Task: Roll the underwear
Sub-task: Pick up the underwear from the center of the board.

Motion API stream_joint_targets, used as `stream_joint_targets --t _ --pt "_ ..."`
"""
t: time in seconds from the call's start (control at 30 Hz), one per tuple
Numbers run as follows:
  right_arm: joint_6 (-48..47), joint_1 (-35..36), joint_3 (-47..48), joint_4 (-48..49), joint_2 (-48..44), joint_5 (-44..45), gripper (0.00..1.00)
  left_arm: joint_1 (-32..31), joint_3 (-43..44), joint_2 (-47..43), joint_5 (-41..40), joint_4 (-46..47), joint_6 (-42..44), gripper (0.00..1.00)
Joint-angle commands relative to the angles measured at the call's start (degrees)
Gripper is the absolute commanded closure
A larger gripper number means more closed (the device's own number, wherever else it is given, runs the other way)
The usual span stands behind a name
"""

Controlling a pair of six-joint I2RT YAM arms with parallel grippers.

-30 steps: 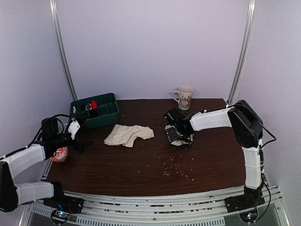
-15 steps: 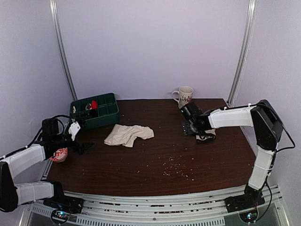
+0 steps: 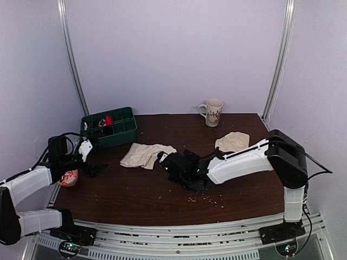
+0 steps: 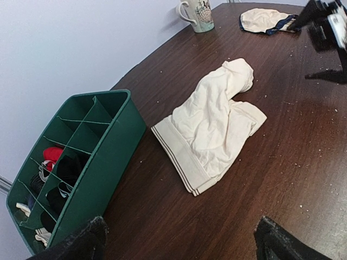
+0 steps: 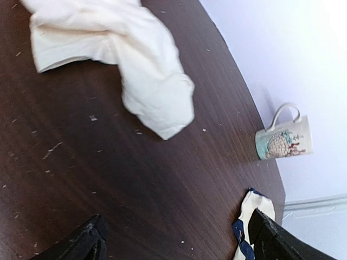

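Crumpled cream underwear (image 3: 147, 154) with a striped waistband lies on the brown table, left of centre; it also shows in the left wrist view (image 4: 214, 122) and the right wrist view (image 5: 124, 59). My right gripper (image 3: 172, 164) hovers low just right of it, open, with only bare wood between its fingers (image 5: 87, 241). My left gripper (image 3: 93, 157) stays at the table's left edge, open and empty, its fingertips (image 4: 282, 244) well short of the underwear.
A second cream piece with navy trim (image 3: 232, 141) lies at the back right. A patterned mug (image 3: 212, 112) stands at the back edge. A green divided bin (image 3: 108, 126) holding small items sits at the back left. A red-and-white cup (image 3: 68, 177) is by the left arm. Crumbs dot the table.
The right arm carried the navy-trimmed piece to the back right, left it there, then swung left to the middle beside the cream underwear. The left arm has not moved.
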Motion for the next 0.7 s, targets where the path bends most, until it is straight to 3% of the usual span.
stream_joint_targets --t 0.0,0.4,0.67 --pt "-14.2 3.7 3.1 4.7 5.7 4.2 0.11 -0.1 -0.3 -0.4 0.4 2.2 0.7 0.02" --pt "-34.0 5.4 13.6 11.1 19.0 3.1 0.18 -0.1 -0.5 -0.9 0.1 2.4 0.6 0.02" --pt "-38.1 4.1 19.5 11.4 24.1 -3.1 0.24 -0.1 -0.6 -0.3 -0.2 3.1 0.6 0.02"
